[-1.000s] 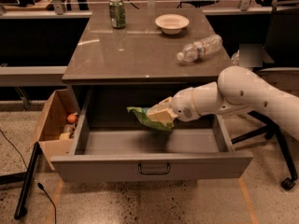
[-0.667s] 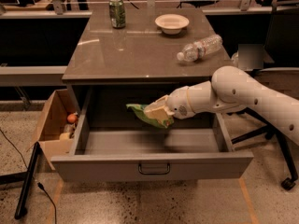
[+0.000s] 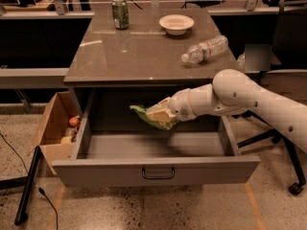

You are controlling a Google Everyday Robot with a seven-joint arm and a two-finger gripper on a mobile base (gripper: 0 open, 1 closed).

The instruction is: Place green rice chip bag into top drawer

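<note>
The top drawer (image 3: 156,169) is pulled wide open under the grey table, its dark handle at the front centre. My gripper (image 3: 157,116) reaches in from the right on a white arm and is opening on the green rice chip bag (image 3: 146,115). The bag is above the drawer's bare floor, near the back middle. The bag's left end and lower edge stick out past the fingers; the rest is hidden by the gripper.
On the table top (image 3: 144,51) stand a green soda can (image 3: 120,13), a white bowl (image 3: 176,23) and a plastic bottle (image 3: 206,48) lying on its side. A brown cardboard box (image 3: 54,128) with small items sits left of the drawer. A chair base is at right.
My gripper has moved a little to the left and deeper over the drawer and is now opening on the bag. Nothing else has moved.
</note>
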